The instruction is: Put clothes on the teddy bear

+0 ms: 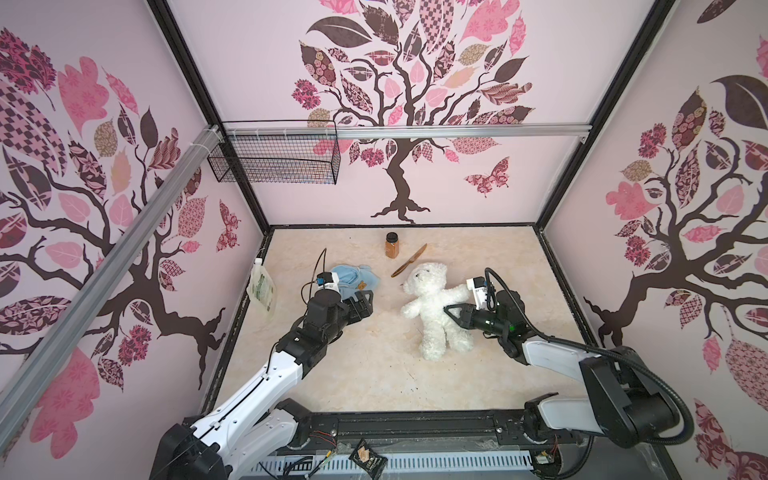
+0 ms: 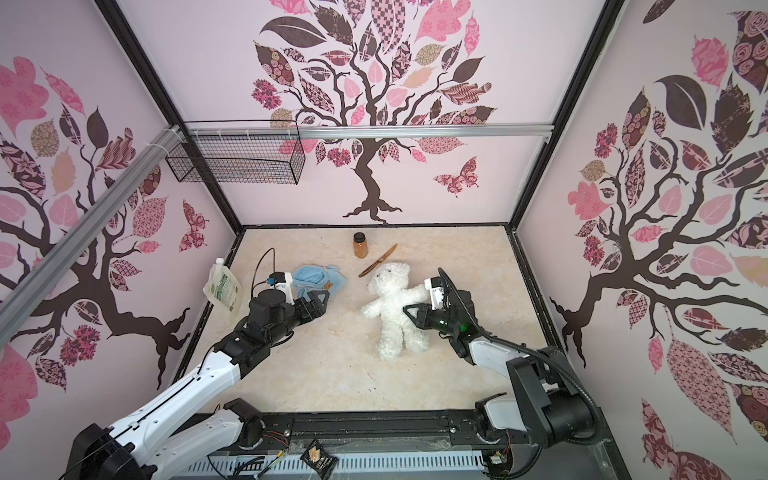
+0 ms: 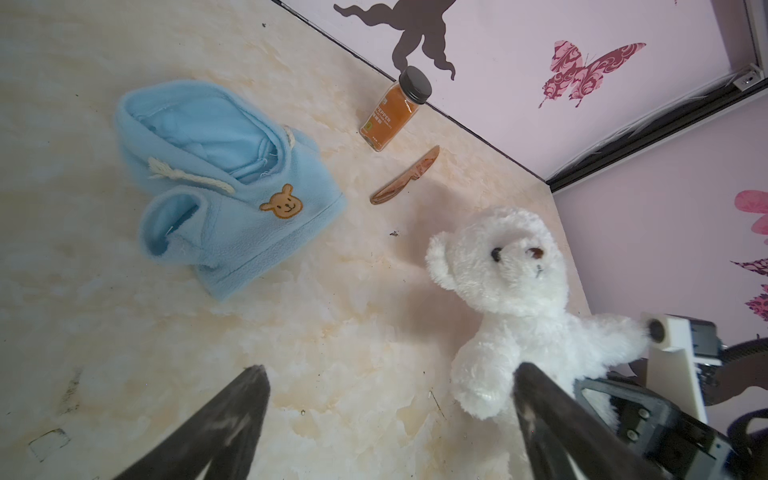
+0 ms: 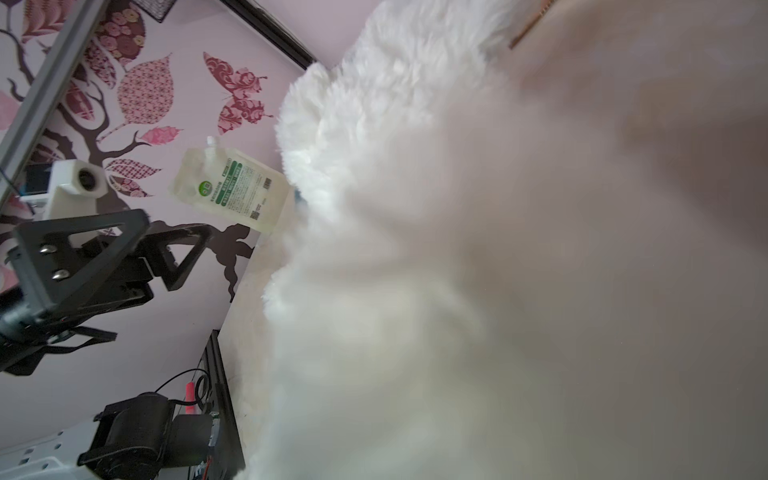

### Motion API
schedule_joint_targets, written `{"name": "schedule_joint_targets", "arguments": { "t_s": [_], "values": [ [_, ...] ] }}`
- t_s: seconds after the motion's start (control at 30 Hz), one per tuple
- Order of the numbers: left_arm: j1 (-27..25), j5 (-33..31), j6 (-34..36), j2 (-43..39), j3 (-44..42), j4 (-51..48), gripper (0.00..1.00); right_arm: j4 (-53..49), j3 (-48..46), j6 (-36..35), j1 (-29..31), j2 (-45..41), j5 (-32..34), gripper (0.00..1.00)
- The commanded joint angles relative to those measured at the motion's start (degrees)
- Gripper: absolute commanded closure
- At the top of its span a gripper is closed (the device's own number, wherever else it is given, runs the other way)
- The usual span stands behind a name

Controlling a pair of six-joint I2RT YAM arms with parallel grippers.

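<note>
Near rail: a small dark snack packet (image 1: 368, 459) lies on the frame in front of the bench (image 1: 374, 374).

My left hand (image 1: 364, 302) hovers over bare bench with its fingers spread wide and nothing in them. It sits just on the near side of the hoodie.

My right hand (image 1: 448, 311) is at the teddy bear's side, under its outstretched arm. The fingers are nearly together and buried in fur, so it looks pinched on the bear's flank. The middle of the right wrist view is white fur.

The teddy bear (image 1: 432, 297) lies on its back right of centre, with its head toward the far wall and its legs toward me.

The light blue fleece hoodie (image 1: 357, 277) is crumpled left of the bear and apart from it, its tan bear-face patch facing up.

A clear refill pouch (image 1: 262, 286) leans on the left wall.

A wooden knife (image 1: 409, 260) lies just past the bear's head, not touching it.

Further back, a pepper jar (image 1: 392, 245) with a black cap stands upright.

A wire basket (image 1: 274, 158) hangs on the rail at the back-left corner.
</note>
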Motion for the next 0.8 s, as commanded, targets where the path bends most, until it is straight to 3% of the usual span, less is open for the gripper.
{"name": "schedule_joint_targets", "arguments": {
  "t_s": [0.0,0.07,0.13,0.23,0.4,0.5,0.6,0.77],
  "values": [
    [0.2,0.3,-0.1,-0.5,-1.8,0.8,0.05,-1.8,2.2,2.5,-3.0,6.0,0.6,0.82],
    [0.3,0.1,0.0,-0.9,-2.2,0.8,0.05,-6.1,4.3,1.0,-4.4,9.5,0.9,0.78],
    [0.3,0.1,0.1,-1.0,-2.4,0.6,0.05,-11.3,6.2,-0.5,-5.1,11.5,3.0,0.67],
    [0.3,0.1,0.1,-1.4,-2.4,0.2,0.05,-19.0,7.8,-1.5,-5.9,10.8,11.8,0.35],
    [0.3,-0.3,0.2,-1.5,-2.7,0.1,0.04,-26.8,8.2,-5.7,-5.9,-1.0,26.9,0.02],
    [0.5,-1.1,0.3,-1.3,-2.6,0.1,0.05,-29.0,8.2,-8.8,-5.6,-9.3,33.2,0.0],
    [0.6,-1.2,-0.1,-0.6,-2.6,0.6,0.04,-29.5,8.6,-11.9,-1.4,-15.4,38.7,0.0],
    [1.1,-1.5,-0.6,1.4,-1.7,0.1,0.04,-27.7,12.0,-18.1,16.1,-11.5,48.6,0.0]
  ]
}}
